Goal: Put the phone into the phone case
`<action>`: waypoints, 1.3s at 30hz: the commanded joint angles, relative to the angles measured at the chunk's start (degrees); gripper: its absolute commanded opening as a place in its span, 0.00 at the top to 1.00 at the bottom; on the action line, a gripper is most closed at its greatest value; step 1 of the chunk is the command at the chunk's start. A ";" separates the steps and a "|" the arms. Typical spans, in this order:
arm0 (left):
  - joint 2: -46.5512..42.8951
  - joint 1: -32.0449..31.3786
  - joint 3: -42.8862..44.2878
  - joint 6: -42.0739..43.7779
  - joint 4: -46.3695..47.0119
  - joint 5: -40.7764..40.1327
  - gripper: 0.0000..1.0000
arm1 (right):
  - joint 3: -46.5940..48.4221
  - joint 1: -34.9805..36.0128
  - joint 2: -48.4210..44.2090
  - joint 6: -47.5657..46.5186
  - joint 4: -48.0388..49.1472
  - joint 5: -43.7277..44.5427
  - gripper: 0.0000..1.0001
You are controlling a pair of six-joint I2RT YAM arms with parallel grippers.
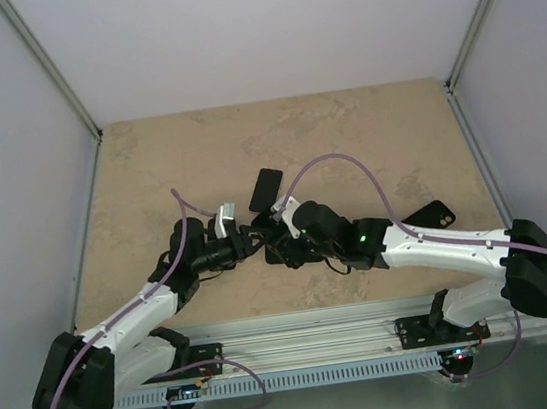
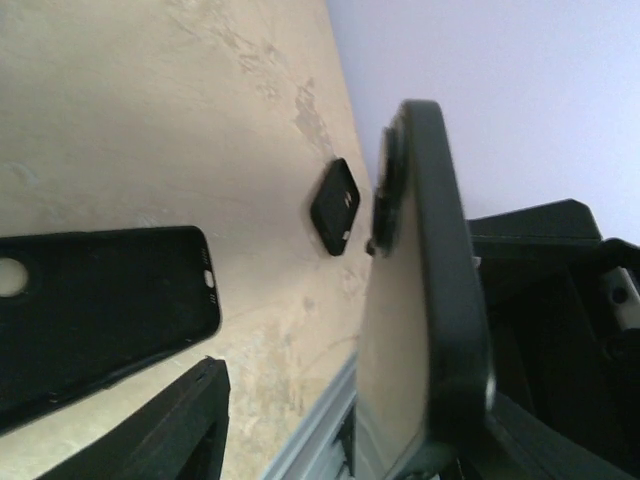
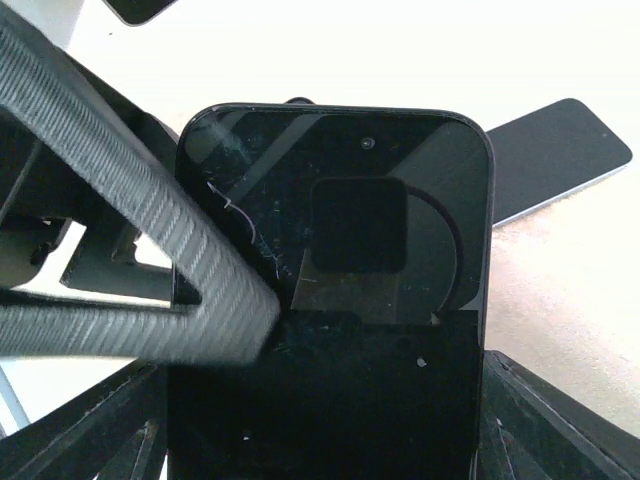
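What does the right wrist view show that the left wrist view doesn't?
Right wrist only: the screen side of the phone, with a ribbed finger of the left gripper crossing it. Left wrist only: the black phone case lying flat on the table, camera hole visible. Both: the phone, held in the right gripper.

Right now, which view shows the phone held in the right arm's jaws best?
The right wrist view: the phone fills it face-on, screen and front camera plain, a grey ribbed bar crossing part of it. The left wrist view shows it only edge-on. In the top external view I cannot pick it out.
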 commanded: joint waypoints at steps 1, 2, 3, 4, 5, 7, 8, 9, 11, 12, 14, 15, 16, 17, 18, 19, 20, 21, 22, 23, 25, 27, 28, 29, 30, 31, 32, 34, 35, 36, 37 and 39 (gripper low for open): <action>0.91 -2.87 0.02 -1.88 6.19 1.10 0.50 | -0.78 0.41 -0.94 -1.35 4.37 -1.80 0.52; 1.01 -3.32 0.04 -2.07 6.54 0.99 0.54 | -1.01 0.43 -0.95 -1.35 4.66 -1.79 0.52; 1.00 -3.65 0.00 -2.27 6.63 0.75 0.57 | -1.35 0.44 -0.99 -1.35 4.91 -1.88 0.52; 0.92 -3.74 -0.10 -2.52 6.64 0.52 0.61 | -1.67 0.44 -1.11 -1.28 5.23 -1.92 0.52; 0.76 -3.81 -0.31 -2.72 6.77 0.26 0.65 | -1.92 0.40 -1.24 -1.19 5.49 -1.93 0.52; 0.14 -3.78 -0.74 -3.24 7.09 -0.06 0.73 | -2.40 0.40 -1.40 -1.14 5.94 -2.22 0.52; -0.22 -3.80 -1.01 -3.39 7.28 -0.35 0.76 | -2.59 0.40 -1.51 -1.09 6.04 -2.35 0.52; -0.67 -3.78 -1.16 -3.56 7.46 -0.67 0.79 | -2.70 0.39 -1.66 -1.03 6.21 -2.48 0.52; -1.58 -3.80 -1.26 -3.63 7.44 -1.19 0.85 | -2.77 0.39 -1.97 -1.11 6.56 -2.75 0.52; -1.96 -3.79 -1.27 -3.60 7.43 -1.39 0.87 | -2.84 0.39 -2.16 -1.13 6.68 -2.89 0.52; -2.62 -3.80 -1.24 -3.60 7.37 -1.66 0.92 | -3.08 0.39 -2.61 -1.04 7.23 -3.20 0.51; -2.90 -3.82 -1.26 -3.71 7.34 -1.80 0.95 | -3.30 0.39 -2.94 -1.03 7.42 -3.24 0.51; -3.25 -3.83 -1.34 -3.77 7.34 -1.89 0.97 | -3.49 0.42 -3.23 -0.99 7.68 -3.25 0.50; -3.56 -3.85 -1.44 -3.90 7.36 -2.11 0.99 | -3.82 0.47 -3.65 -0.88 7.86 -3.25 0.49; -3.93 -3.84 -1.57 -3.95 7.22 -2.48 1.00 | -4.07 0.44 -4.07 -0.84 8.04 -3.25 0.47; -4.45 -3.77 -1.68 -3.97 6.94 -3.06 1.00 | -4.34 0.39 -4.59 -0.78 8.25 -3.32 0.44; -4.93 -3.81 -1.76 -3.97 6.79 -3.61 1.00 | -4.53 0.41 -5.04 -0.72 8.47 -3.36 0.41; -5.52 -3.81 -1.92 -4.06 6.61 -4.19 1.00 | -4.80 0.39 -5.56 -0.67 8.86 -3.54 0.38; -6.16 -3.79 -2.11 -4.21 6.44 -4.91 1.00 | -5.12 0.41 -6.09 -0.60 9.07 -3.65 0.34; -6.88 -3.76 -2.33 -4.31 6.38 -5.69 1.00 | -5.29 0.43 -6.54 -0.53 9.33 -3.68 0.31; -8.57 -3.79 -2.76 -4.69 6.18 -7.13 1.00 | -5.64 0.39 -7.58 -0.12 9.71 -3.74 0.26; -10.78 -3.77 -3.42 -5.07 5.75 -8.87 1.00 | -5.76 0.39 -8.09 0.55 9.91 -3.83 0.20; -11.87 -3.78 -3.73 -5.30 5.45 -9.77 1.00 | -5.68 0.43 -8.18 0.83 9.91 -4.33 0.17; -13.06 -3.76 -4.00 -5.37 5.02 -11.35 1.00 | -5.55 0.41 -8.28 1.19 9.95 -4.79 0.13; -14.23 -3.79 -4.22 -5.44 4.40 -12.12 1.00 | -5.50 0.41 -8.32 1.59 10.07 -5.20 0.10; -15.53 -3.74 -4.52 -5.48 3.65 -13.71 1.00 | -5.56 0.40 -8.44 1.96 10.36 -5.60 0.09; -17.09 -3.74 -4.73 -5.48 2.95 -14.94 1.00 | -5.69 0.46 -8.76 2.37 10.70 -5.95 0.06; -19.38 -3.76 -5.18 -5.52 1.59 -17.21 1.00 | -6.11 0.40 -9.42 3.14 11.81 -6.42 0.03; -20.57 -3.76 -5.41 -5.56 1.08 -18.18 1.00 | -6.48 0.43 -9.82 3.58 12.39 -6.49 0.03; -21.64 -3.75 -5.58 -5.66 0.55 -19.22 1.00 | -6.77 0.40 -10.28 4.31 12.53 -6.41 0.02; -22.89 -3.74 -5.95 -5.87 0.09 -20.21 1.00 | -7.13 0.39 -10.72 4.88 13.96 -6.33 0.02; -25.37 -3.68 -6.72 -6.39 -0.20 -22.06 1.00 | -8.33 0.44 -11.62 5.87 16.42 -6.26 0.03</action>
